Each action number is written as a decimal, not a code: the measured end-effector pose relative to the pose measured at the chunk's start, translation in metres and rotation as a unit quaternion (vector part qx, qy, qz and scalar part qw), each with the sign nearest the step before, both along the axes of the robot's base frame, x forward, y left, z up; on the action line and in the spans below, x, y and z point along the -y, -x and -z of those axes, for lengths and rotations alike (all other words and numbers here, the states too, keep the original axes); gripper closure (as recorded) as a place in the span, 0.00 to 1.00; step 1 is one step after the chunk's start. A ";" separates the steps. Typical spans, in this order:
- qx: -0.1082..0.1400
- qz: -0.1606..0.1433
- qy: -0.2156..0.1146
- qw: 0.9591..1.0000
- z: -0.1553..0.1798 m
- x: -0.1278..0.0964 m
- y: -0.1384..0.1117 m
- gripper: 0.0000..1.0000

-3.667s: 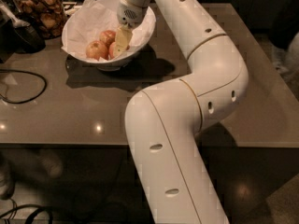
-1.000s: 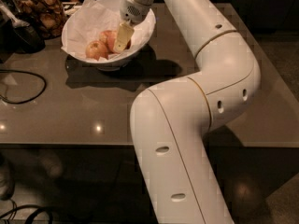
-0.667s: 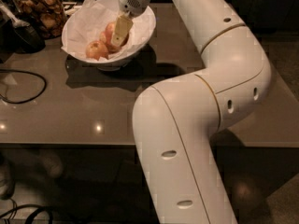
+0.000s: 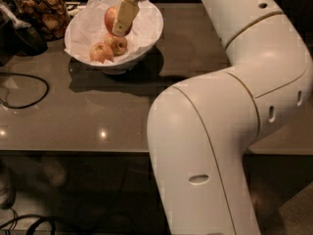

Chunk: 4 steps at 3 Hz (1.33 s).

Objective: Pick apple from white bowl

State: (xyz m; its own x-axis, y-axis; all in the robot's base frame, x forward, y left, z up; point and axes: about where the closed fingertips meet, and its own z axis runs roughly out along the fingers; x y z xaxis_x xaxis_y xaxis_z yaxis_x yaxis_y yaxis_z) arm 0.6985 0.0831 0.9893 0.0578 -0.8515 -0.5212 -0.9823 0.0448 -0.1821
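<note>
**Red apple gripped over the white bowl**

The robot's hand (image 4: 117,24) is over the wide, round white bowl lined with crumpled white paper (image 4: 145,47), towards the bowl's far side. It is closed on the small round red-pink apple (image 4: 110,17). One tan finger (image 4: 125,12) lies flat across the apple's right side; the opposite finger is hidden behind the fruit.

The gripped apple sits higher than the two yellower, tan-streaked apples (image 4: 101,52) lying side by side on the paper in the bowl's near half. Whether it touches the nearer one cannot be told.

The bowl stands on a smooth grey-brown table (image 4: 98,111). Left of the bowl and further back stands a glass jar of brown snacks (image 4: 39,11). A black cable (image 4: 30,99) loops on the table left of the bowl, nearer the front. The big white arm (image 4: 230,121) fills the space to the bowl's right.
</note>
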 end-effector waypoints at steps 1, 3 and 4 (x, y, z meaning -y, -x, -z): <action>0.009 -0.024 -0.013 1.000 -0.020 -0.001 0.021 1.00; 0.023 -0.079 -0.043 0.996 -0.051 0.011 0.090 1.00; 0.020 -0.080 -0.042 0.996 -0.048 0.008 0.092 1.00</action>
